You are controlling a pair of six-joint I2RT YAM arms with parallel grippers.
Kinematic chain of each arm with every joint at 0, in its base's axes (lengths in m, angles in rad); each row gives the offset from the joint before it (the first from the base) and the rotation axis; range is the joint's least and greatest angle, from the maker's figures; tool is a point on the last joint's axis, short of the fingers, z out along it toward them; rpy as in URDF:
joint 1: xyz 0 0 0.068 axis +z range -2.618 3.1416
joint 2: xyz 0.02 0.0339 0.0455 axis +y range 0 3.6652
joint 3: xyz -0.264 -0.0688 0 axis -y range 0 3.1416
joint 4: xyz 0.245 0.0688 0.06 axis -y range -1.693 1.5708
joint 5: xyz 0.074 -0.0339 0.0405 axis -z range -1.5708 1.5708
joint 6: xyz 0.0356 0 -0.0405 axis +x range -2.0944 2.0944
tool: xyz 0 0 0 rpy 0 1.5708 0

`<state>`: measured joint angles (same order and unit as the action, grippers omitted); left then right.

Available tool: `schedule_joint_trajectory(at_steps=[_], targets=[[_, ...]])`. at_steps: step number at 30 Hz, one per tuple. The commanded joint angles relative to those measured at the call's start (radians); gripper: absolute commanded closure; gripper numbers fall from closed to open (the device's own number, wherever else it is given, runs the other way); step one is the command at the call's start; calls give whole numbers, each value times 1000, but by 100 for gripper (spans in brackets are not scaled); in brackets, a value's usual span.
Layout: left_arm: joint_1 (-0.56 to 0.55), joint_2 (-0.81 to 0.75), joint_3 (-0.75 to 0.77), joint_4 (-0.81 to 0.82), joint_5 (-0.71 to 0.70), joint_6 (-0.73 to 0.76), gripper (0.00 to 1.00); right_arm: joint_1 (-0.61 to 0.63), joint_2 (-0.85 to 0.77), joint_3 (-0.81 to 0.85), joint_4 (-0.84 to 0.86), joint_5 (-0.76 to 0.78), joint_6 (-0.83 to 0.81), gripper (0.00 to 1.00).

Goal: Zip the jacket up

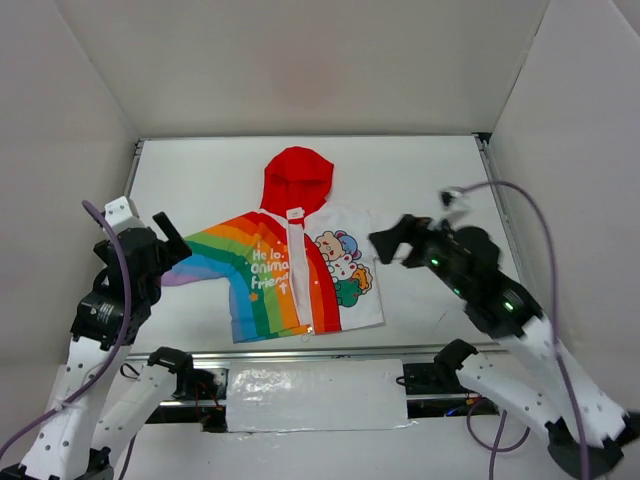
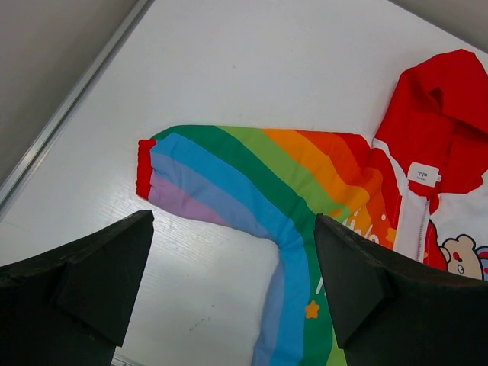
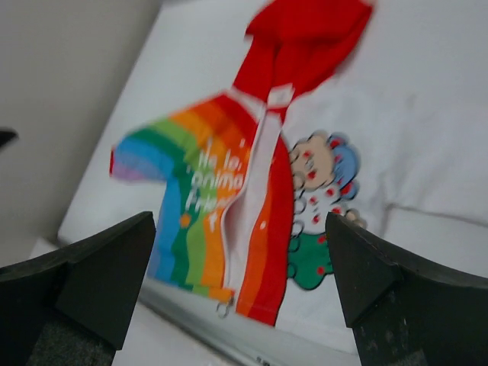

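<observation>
I have my left gripper (image 1: 172, 240) hanging just beside the rainbow sleeve's red cuff (image 2: 143, 166). My right gripper (image 1: 392, 240) is over the white sleeve, and both arms are bent at the elbow and angled inward, with fingers spread wide and nothing held in either. The jacket (image 1: 285, 270) lies flat, front up, mid-table (image 1: 200, 170), its red hood (image 1: 297, 178) pointing away from the arm bases. Its white zipper (image 1: 296, 262) runs down the centre, with the pull ring (image 3: 223, 309) at the bottom hem, close to the metal rail (image 1: 420, 350).
</observation>
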<state>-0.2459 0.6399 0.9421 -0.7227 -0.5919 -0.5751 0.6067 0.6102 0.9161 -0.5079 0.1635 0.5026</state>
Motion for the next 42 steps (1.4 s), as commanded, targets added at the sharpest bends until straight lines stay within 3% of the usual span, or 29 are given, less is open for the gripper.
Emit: schedule_joint_trajectory(at_steps=[1,3,6,9,12,17,21,36,42], targets=[[14,23,7,42,49,29,1,28,362,-73,198,-401,43,0],[14,20,3,43,70,37,1,108,456,-69,245,-369,33,0],[17,-6,-9,62,96,55,1,133,540,-103,362,-396,34,5],[19,-11,-14,69,87,50,1,136,649,-92,414,-482,36,24],[20,20,-9,77,125,66,1,162,756,-126,508,-579,83,32],[20,60,-3,85,207,83,1,226,838,-198,712,-633,114,31],[20,49,-6,88,214,89,1,228,979,-135,710,-656,59,33],[19,47,-19,109,284,112,1,228,1168,-56,780,-532,73,32],[19,55,-19,112,300,116,1,226,1171,-89,880,-623,70,44]])
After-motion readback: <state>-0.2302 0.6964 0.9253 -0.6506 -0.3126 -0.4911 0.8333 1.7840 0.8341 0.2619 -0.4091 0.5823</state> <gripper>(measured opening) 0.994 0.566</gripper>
